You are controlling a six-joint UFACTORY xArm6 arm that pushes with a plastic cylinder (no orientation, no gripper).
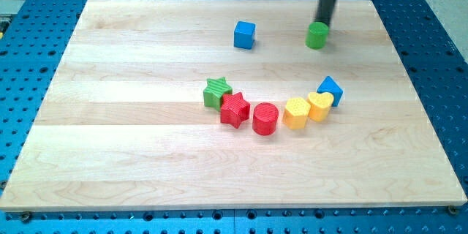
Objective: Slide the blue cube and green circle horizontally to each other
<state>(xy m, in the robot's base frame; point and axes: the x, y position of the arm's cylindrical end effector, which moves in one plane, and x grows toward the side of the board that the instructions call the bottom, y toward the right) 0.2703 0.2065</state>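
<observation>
A: How many blocks are on the wooden board [110, 117]?

B: Eight. Two are blue: the blue cube [245, 34] and a second blue block [330, 88]. Two are green: the green circle [316, 35] and a green star [216, 91]. Two are red: a red star [235, 109] and a red cylinder [265, 118]. Two are yellow: a yellow block [295, 112] and a yellow heart [320, 105].

A: Take the red cylinder as the landmark. Where does everything sit?

B: The red star touches it on the view's left, with the green star beyond that, up and left. The yellow block is just beside it on the view's right, then the yellow heart, then the second blue block up and right. Together they make a shallow curve. The blue cube lies well above the cylinder, slightly to the view's left; the green circle lies well above it, to the view's right. The two are roughly level with each other, with bare wood between them.

A: And my tip [321, 23]?

B: There is no pincer here, only the dark rod, so nothing opens or closes. Its lower end stands right at the top edge of the green circle, apparently touching it. The blue cube is well off to the view's left of it.
</observation>
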